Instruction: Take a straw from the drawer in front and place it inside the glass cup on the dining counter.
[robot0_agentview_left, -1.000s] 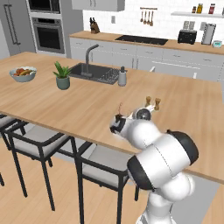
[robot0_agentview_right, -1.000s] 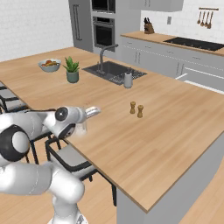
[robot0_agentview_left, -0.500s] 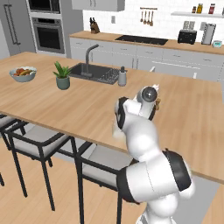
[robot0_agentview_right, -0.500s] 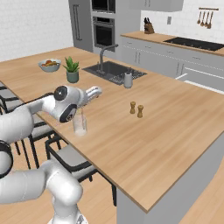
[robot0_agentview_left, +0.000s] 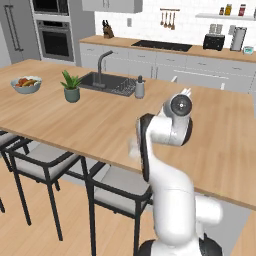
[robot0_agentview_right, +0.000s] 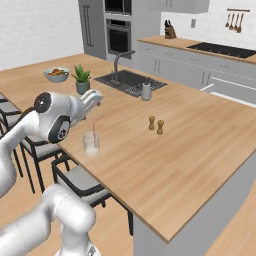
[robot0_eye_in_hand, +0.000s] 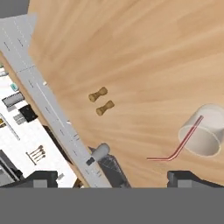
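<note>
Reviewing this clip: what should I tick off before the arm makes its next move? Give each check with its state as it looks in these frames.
1. Thin reddish-white straw inside the clear whitish glass cup: ok, it leans on the rim with its upper end sticking out.
2. Cup upright on the light wooden dining counter: ok.
3. Gripper released the straw: ok, the fingertips in the hand view hold nothing.
4. Gripper clear of the cup: ok, it is raised apart from it.
5. Two small brown shakers undisturbed: ok, both standing.
</note>
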